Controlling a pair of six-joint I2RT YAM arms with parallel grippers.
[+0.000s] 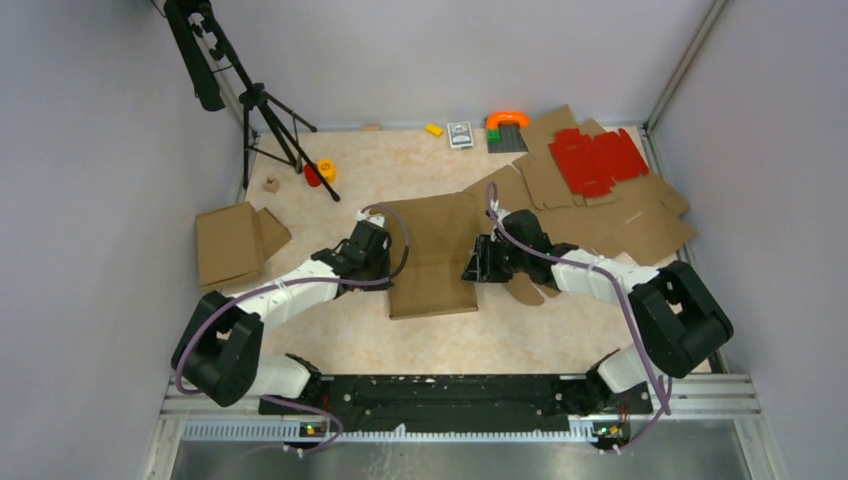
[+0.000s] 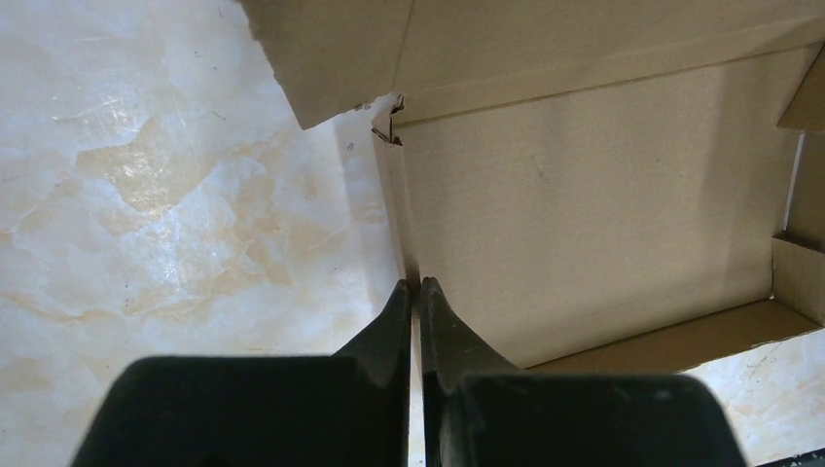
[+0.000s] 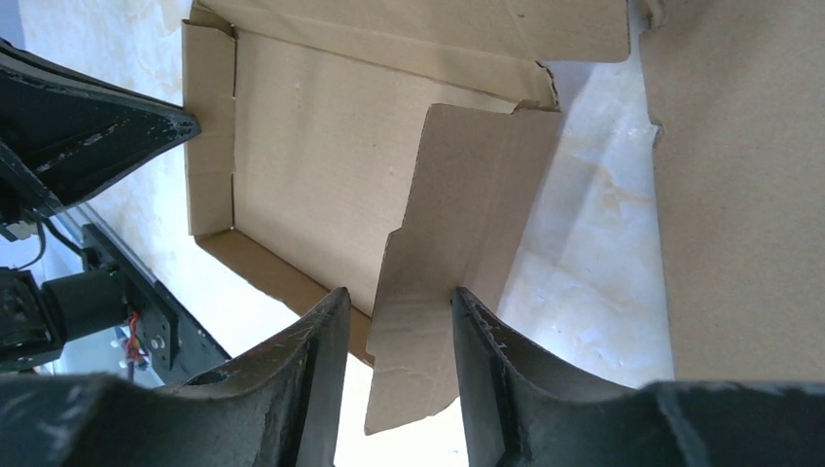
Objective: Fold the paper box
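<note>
The paper box lies in the middle of the table as a brown cardboard tray with its side walls partly raised. At its left edge, my left gripper is shut on the thin upright left wall. At its right edge, my right gripper stands open. The box's right side flap stands upright between the fingers, resting against the right-hand finger with a gap on the other side. The box floor stretches away from the right wrist camera towards the left gripper's black fingers.
Flat brown cardboard sheets and a red die-cut sheet lie at the back right. A folded cardboard piece sits at the left. A tripod, a yellow-red object and small items stand along the back.
</note>
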